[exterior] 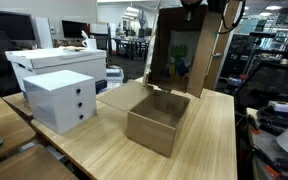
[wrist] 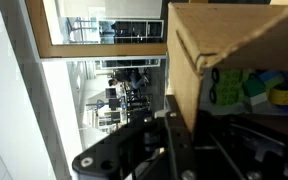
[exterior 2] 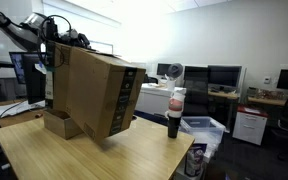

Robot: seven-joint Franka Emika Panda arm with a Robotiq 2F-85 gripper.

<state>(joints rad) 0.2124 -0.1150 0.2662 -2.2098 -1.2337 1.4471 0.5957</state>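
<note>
A large cardboard box (exterior: pixel 206 50) (exterior 2: pixel 99 90) hangs tipped above the table, its open side turned sideways. Green and yellow items (wrist: pixel 254 88) show inside it. My gripper (wrist: pixel 176 125) is shut on the box's upper wall (wrist: pixel 234 35), with one finger on each side of the cardboard. In both exterior views the gripper (exterior: pixel 192 6) (exterior 2: pixel 56 52) sits at the box's top edge. Below it a smaller open cardboard box (exterior: pixel 159 118) (exterior 2: pixel 56 124) rests on the wooden table (exterior: pixel 94 150), and it is empty.
A white drawer unit (exterior: pixel 59 100) stands on the table beside the small box, with a bigger white box (exterior: pixel 54 60) behind it. A dark bottle with a red label (exterior 2: pixel 174 112) stands near the table's edge. Office desks and monitors (exterior 2: pixel 224 78) surround the table.
</note>
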